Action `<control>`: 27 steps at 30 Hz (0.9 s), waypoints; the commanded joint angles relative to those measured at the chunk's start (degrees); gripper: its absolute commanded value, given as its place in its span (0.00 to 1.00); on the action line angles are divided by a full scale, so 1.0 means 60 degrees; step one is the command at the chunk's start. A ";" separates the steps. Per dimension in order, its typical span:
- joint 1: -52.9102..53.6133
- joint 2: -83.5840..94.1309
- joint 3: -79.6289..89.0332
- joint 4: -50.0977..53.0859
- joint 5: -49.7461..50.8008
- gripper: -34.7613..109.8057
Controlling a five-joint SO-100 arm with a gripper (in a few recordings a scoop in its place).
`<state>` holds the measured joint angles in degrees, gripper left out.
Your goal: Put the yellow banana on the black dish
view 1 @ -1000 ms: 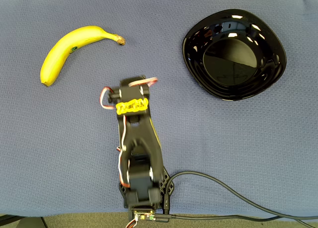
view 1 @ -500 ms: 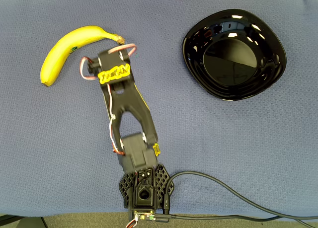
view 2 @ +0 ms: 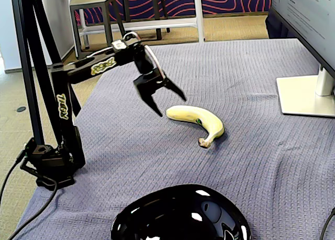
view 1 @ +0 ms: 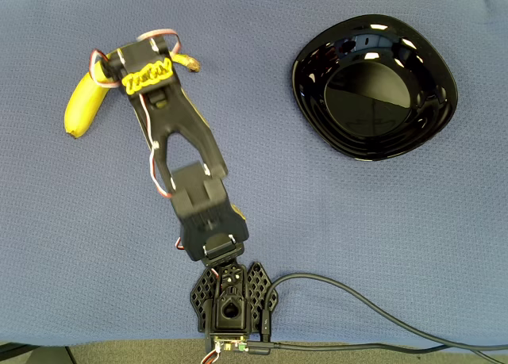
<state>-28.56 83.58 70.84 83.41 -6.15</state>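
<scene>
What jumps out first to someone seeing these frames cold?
The yellow banana on the blue-grey cloth, the one bright thing in the fixed view, lying at the upper left. Right above it hangs the black arm's end effector, fingers spread and not touching the fruit. The glossy black dish catches the light at upper right in the overhead view, well apart from both and with nothing in it.

Yellow lettering on black arm (view 2: 89, 67) and banana's sticker (view 2: 199, 121): both illegible.
</scene>
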 commanded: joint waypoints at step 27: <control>-0.0542 -0.5405 -0.5405 -0.2036 -0.0659 0.52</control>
<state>-30.67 51.33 42.36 73.56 -9.58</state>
